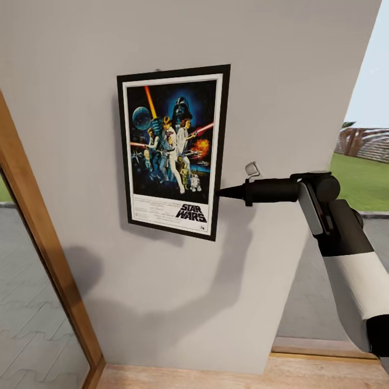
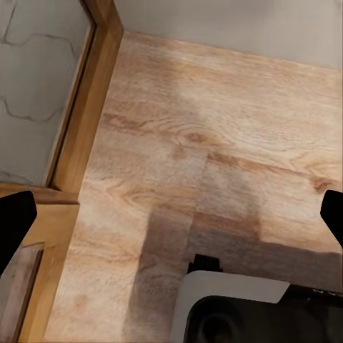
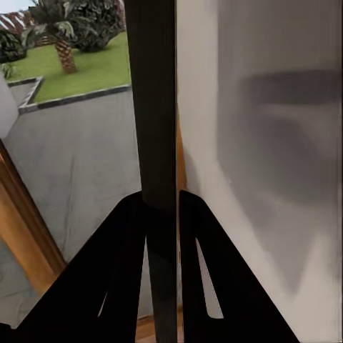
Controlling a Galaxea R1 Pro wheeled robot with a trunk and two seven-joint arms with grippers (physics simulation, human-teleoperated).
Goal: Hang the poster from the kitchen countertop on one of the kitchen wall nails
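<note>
The poster (image 1: 173, 151) is held upright a little off the pale grey wall (image 1: 270, 81), tilted slightly. A tiny wall nail (image 1: 158, 69) pokes out just above its top edge. My right gripper (image 1: 219, 192) reaches in from the right and is shut on the poster's right edge, low down. In the right wrist view the frame (image 3: 153, 107) runs edge-on between the two closed fingers (image 3: 128, 243). My left gripper (image 2: 171, 221) hangs open over the wooden floor, holding nothing. The kitchen countertop is out of view.
A wooden door frame (image 1: 38, 237) with glass stands left of the wall, with grey paving beyond it. Right of the wall's end, an opening looks onto a lawn (image 1: 362, 178). The wooden floor (image 2: 214, 143) lies below, with my white base (image 2: 243, 307) close to the wall.
</note>
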